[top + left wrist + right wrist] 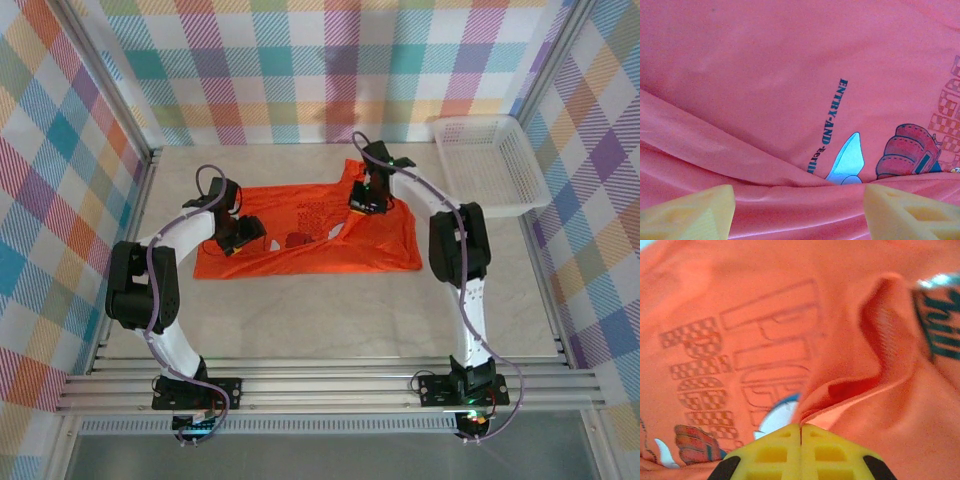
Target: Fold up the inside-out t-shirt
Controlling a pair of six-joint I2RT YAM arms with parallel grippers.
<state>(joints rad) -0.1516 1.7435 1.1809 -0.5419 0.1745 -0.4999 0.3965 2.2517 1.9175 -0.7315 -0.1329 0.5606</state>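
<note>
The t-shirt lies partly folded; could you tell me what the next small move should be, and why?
Probably close the left gripper on the t-shirt: its fingers stand open over a fold, while the right gripper is shut on fabric.

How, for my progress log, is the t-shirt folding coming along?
Done: the orange t-shirt lies on the table, with its near side folded over part of the print. In hand: the right gripper is shut, apparently pinching a raised fabric ridge; the left gripper is open over the chest print. Left: straightening this fold and making the remaining folds.

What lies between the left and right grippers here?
The t-shirt, with its print, spans from left gripper to right gripper in the top view.
</note>
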